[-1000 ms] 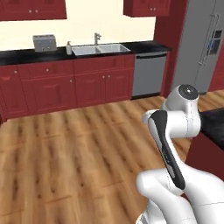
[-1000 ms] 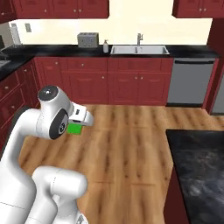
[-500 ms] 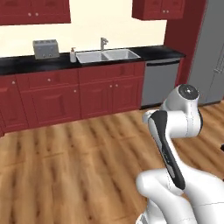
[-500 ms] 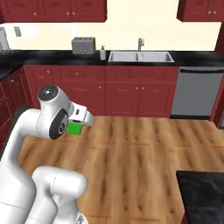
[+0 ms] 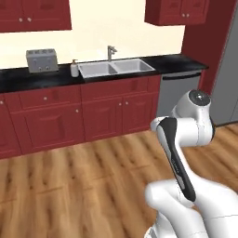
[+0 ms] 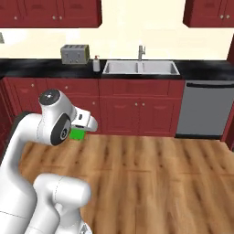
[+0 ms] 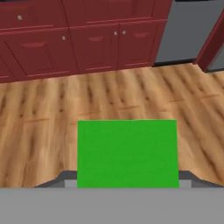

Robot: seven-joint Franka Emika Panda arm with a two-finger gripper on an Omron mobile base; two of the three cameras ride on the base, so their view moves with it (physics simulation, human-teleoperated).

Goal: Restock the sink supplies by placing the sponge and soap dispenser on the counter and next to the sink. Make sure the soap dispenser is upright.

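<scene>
- On the far left of the counter (image 5: 28, 79) you have the silver toaster (image 5: 42, 60); treat it as the boundary you should not crowd when you set things down.
- Just right of it, the soap dispenser (image 5: 74, 69) stands upright on the black stone, just beside the left rim of the sink (image 5: 115, 68). From here that part of the job looks done, so avoid knocking it.
- The sink and its grey tap (image 5: 111, 51) sit mid-counter; the dishwasher (image 6: 205, 109) lies below and to the right.
- The gripper (image 7: 127, 181) holds the green sponge (image 7: 127, 154) between its jaws, at a middling width; the hand view shows the flat green block squarely in front of the camera, above the wood floor (image 7: 43, 127). In the right base view the sponge (image 6: 77, 134) peeks out beside the folded arm.
- To do this step well, drive up square to the counter, stop short of the red cabinets (image 5: 56, 121), then raise the hand over the stone before reaching. In my judgement the open stretch right of the sink, or the strip between dispenser and basin, suits the sponge.
- Against the earlier frames, the whole scene has shifted: the sink run sits nearer and more central, which reads as the base moving. The arm's folded pose and its hold on the sponge are unchanged.
</scene>
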